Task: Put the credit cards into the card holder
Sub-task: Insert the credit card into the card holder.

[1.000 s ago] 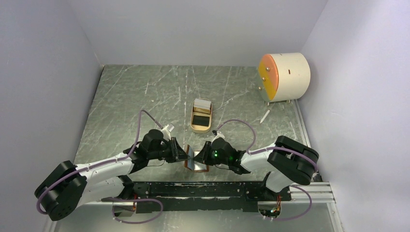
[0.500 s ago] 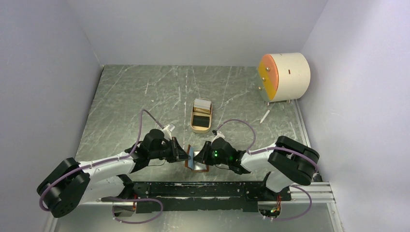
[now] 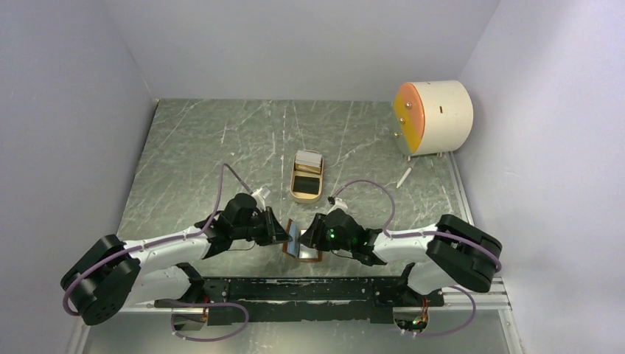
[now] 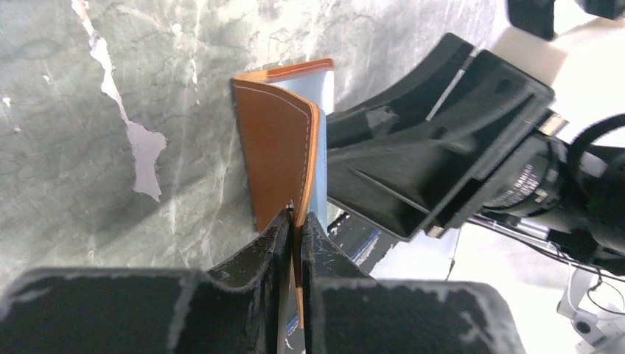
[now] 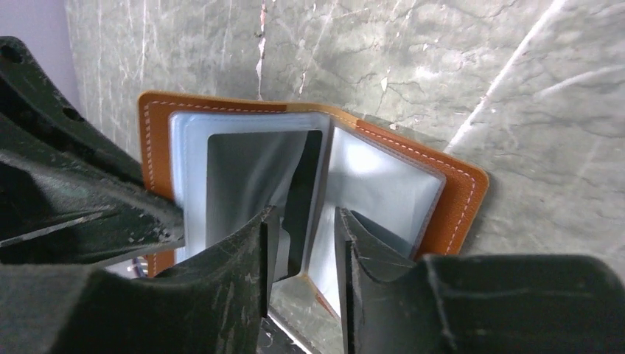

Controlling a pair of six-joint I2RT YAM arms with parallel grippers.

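Observation:
The reddish-brown card holder [image 3: 304, 251] stands open on its edge near the table's front edge, between both grippers. My left gripper [image 3: 284, 234] is shut on its outer leather cover [image 4: 276, 155]. My right gripper [image 3: 309, 237] is open, its fingers either side of the pale inner sleeves [image 5: 376, 192]. A dark card [image 5: 297, 193] sits in a clear sleeve between those fingers, close to the left finger. A whitish card [image 3: 309, 158] and a dark card [image 3: 305, 182] lie in the tan oval tray [image 3: 292, 196] farther back.
A cream cylinder with an orange face [image 3: 431, 116] stands at the back right. A small white stick [image 3: 404, 177] lies in front of it. A black rail [image 3: 317, 287] runs along the near edge. Walls close in on the left, back and right.
Both wrists and the card holder have barely moved. The right arm's elbow has swung to the right. The left grip on the cover has tightened.

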